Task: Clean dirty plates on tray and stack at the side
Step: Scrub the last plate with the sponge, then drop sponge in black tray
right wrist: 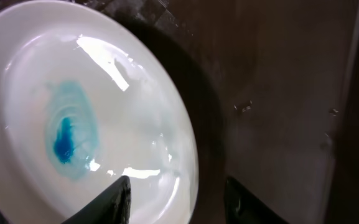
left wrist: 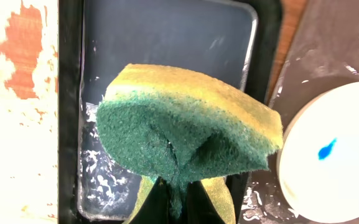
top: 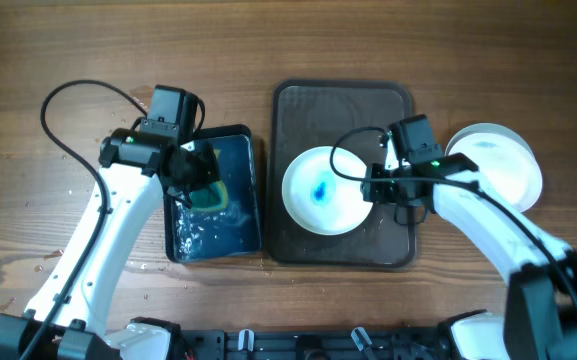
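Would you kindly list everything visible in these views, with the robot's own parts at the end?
table: one, brown wood, beneath everything
tray: one, dark brown, centre of the table
dirty plate: one, white with a blue smear, on the tray
side plates: count unclear from above, white, on the table right of the tray
water tray: one, black, left of the brown tray, holding water
sponge: one, yellow with a green scrub side, held above the water tray
left end effector: one, black, shut on the sponge
right end effector: one, black, open, fingers either side of the dirty plate's rim
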### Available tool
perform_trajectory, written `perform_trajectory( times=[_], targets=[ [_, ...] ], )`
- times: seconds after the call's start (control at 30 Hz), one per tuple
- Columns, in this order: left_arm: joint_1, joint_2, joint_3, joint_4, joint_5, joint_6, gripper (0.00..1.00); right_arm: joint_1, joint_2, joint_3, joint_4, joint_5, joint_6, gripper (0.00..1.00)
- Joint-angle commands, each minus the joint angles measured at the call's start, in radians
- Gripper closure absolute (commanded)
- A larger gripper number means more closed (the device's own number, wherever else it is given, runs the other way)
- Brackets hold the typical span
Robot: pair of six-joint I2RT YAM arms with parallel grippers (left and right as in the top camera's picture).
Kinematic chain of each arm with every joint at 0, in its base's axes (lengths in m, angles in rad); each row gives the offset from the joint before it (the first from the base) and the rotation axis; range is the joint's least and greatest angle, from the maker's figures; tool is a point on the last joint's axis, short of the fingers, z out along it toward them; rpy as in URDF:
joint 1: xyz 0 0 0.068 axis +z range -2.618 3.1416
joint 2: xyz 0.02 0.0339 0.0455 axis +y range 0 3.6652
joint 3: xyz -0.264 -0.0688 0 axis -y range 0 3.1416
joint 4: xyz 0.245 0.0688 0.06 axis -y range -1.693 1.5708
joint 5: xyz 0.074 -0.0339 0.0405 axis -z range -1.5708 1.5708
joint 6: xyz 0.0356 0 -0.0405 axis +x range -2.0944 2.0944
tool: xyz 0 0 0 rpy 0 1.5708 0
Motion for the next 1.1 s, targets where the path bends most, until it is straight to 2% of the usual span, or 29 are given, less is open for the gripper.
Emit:
perform_trajectory(
  times=[0.0, 0.03, 0.1, 0.13, 0.23, 0.37, 0.43, 0.53, 0.63, 0.7, 0.77, 0.87, 0.9, 1.0, 1.03, 1.07],
  targets=[
    [-0.003, -0.009, 0.054, -0.004, 0.017, 0.055, 0.96, -0.003, 0.105, 0.008, 0.101, -0.014, -0.040, 0.57],
    [-0.010, -0.009, 0.062, -0.001, 0.043, 0.056, 0.96, -0.004, 0.140, 0.008, 0.137, -0.082, -0.051, 0.71],
    [-0.032, -0.008, 0.062, 0.015, 0.057, 0.055, 0.96, -0.004, 0.173, 0.008, 0.154, -0.095, -0.034, 0.93],
    [-0.053, -0.008, 0.061, 0.034, 0.067, 0.055, 0.96, -0.004, 0.184, 0.008, 0.153, -0.080, -0.011, 0.96],
    [-0.106, 0.010, 0.060, 0.100, 0.137, 0.054, 0.96, -0.004, 0.186, 0.008, 0.139, -0.077, -0.011, 0.96],
    [-0.198, 0.129, 0.052, 0.229, 0.273, -0.007, 0.96, -0.004, 0.186, 0.008, 0.102, -0.035, 0.002, 0.96],
    [-0.279, 0.252, 0.052, 0.353, 0.338, -0.056, 0.96, -0.004, 0.186, 0.008, 0.101, -0.035, 0.002, 0.96],
    [-0.349, 0.395, 0.052, 0.466, 0.336, -0.129, 0.96, -0.004, 0.186, 0.008, 0.100, -0.035, 0.003, 0.96],
    [-0.397, 0.526, 0.052, 0.555, 0.370, -0.138, 0.96, -0.004, 0.186, 0.008, 0.098, -0.036, 0.003, 0.96],
    [-0.394, 0.563, 0.052, 0.537, 0.335, -0.169, 0.96, -0.004, 0.186, 0.008, 0.095, -0.036, 0.003, 0.95],
    [-0.376, 0.556, 0.067, 0.405, 0.073, -0.167, 0.96, -0.004, 0.186, 0.008, 0.093, -0.036, 0.003, 0.96],
    [-0.357, 0.551, 0.147, 0.216, -0.165, -0.122, 0.96, -0.004, 0.186, 0.008, 0.093, -0.036, 0.003, 0.96],
    [-0.354, 0.551, 0.172, 0.185, -0.204, -0.099, 0.96, -0.004, 0.186, 0.008, 0.095, -0.036, 0.003, 0.96],
    [-0.354, 0.552, 0.185, 0.201, -0.198, -0.100, 0.96, -0.004, 0.186, 0.008, 0.095, -0.036, 0.003, 0.96],
    [-0.354, 0.552, 0.185, 0.218, -0.150, -0.100, 0.96, -0.004, 0.186, 0.008, 0.094, -0.036, 0.003, 0.96],
    [-0.354, 0.552, 0.185, 0.253, -0.034, -0.100, 0.96, -0.004, 0.186, 0.008, 0.093, -0.036, 0.003, 0.96]
  ],
)
